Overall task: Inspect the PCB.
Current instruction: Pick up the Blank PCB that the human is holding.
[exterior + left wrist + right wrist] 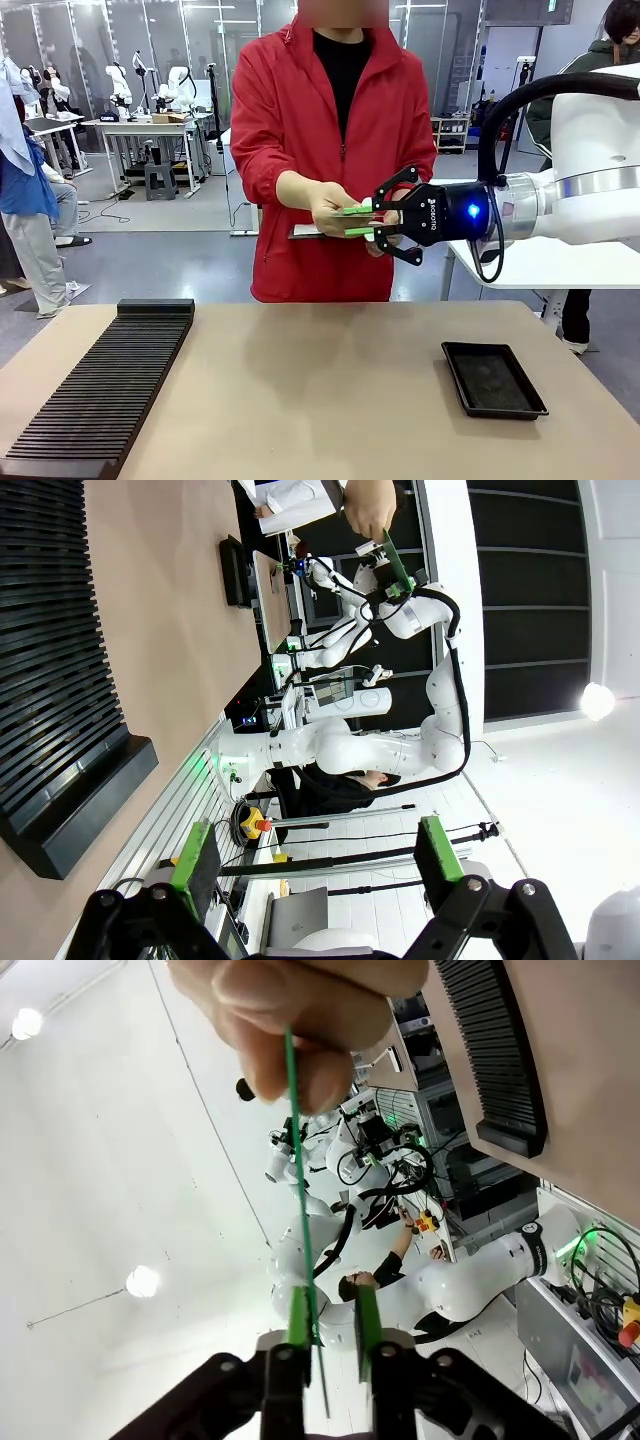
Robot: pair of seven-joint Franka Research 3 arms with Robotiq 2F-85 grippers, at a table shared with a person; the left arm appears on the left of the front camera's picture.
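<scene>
Right gripper (360,221) is closing on the PCB (300,1180). Board sits edge-on between the pads, long axis straight along the fingers. Far end is pinched in the person's hand (330,205), in mid-air in front of the person. Only the person holds it yet, so my guess: pull back along that axis only once the hand lets go. Left gripper (315,825) is open, well apart, low by the slotted rack (60,680).

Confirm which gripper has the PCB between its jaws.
The right gripper: its jaws flank the PCB in the person's hand; the left gripper gapes empty.
</scene>
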